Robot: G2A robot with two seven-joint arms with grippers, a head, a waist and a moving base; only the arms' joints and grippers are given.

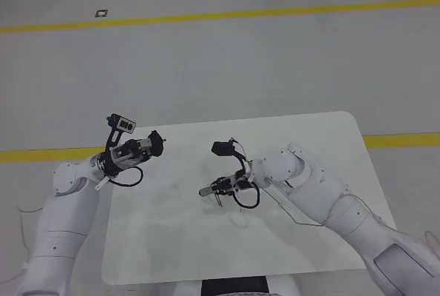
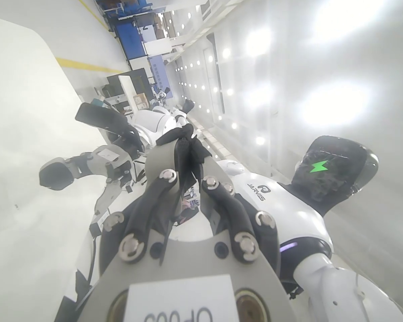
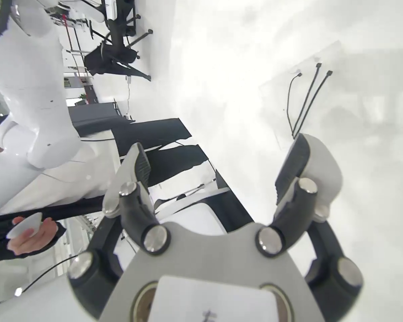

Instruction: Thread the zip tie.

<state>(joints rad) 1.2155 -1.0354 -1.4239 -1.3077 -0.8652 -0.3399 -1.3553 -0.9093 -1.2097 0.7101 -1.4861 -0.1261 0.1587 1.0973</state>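
Currently right gripper [image 3: 218, 155] spread wide, holding nothing, three black zip ties [image 3: 309, 98] lying flat on the table [image 3: 372, 169] just beyond its fingertips, probably lined up for a pick. Left gripper [image 2: 188, 139] pinched closed, seemingly holding something black, raised well apart, likely waiting its turn.

The white table [image 1: 279, 244] has rounded corners. Just past the fingertips of my right gripper [image 3: 218, 144], a thin clear sheet [image 3: 278, 95] lies flat on it. Three black zip ties [image 3: 307, 100] lie on that sheet, tails bunched toward my fingers and heads fanned out on the far side.
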